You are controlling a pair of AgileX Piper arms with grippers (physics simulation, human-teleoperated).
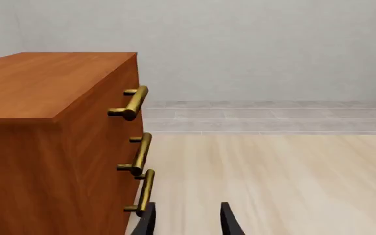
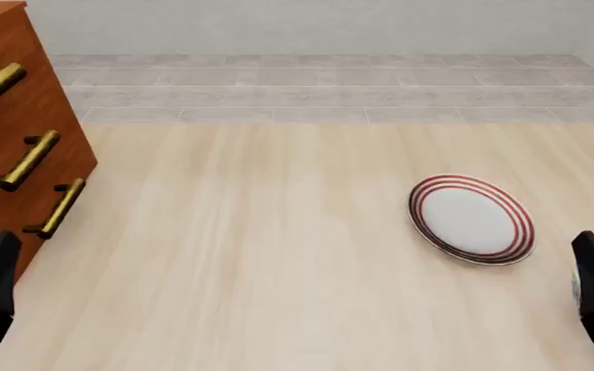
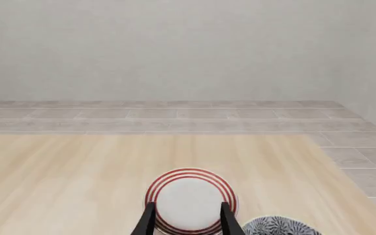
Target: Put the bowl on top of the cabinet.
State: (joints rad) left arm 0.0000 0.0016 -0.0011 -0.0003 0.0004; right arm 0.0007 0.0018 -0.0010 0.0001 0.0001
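I see the bowl (image 3: 281, 226) near the table's (image 2: 276, 255) right edge, just right of my right gripper (image 3: 188, 219), whose fingers are spread and empty. The left gripper (image 1: 186, 220), also spread, sits beside the cabinet (image 1: 44, 137) at the left edge, so the right arm is nearer.

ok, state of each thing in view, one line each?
cabinet: upright at the table's far left, drawers shut, top bare.
bowl: on the table near right, mostly out of frame, not gripped.
plate: flat on the table, nothing on it.
left end effector: open, holding nothing.
right end effector: open, holding nothing.
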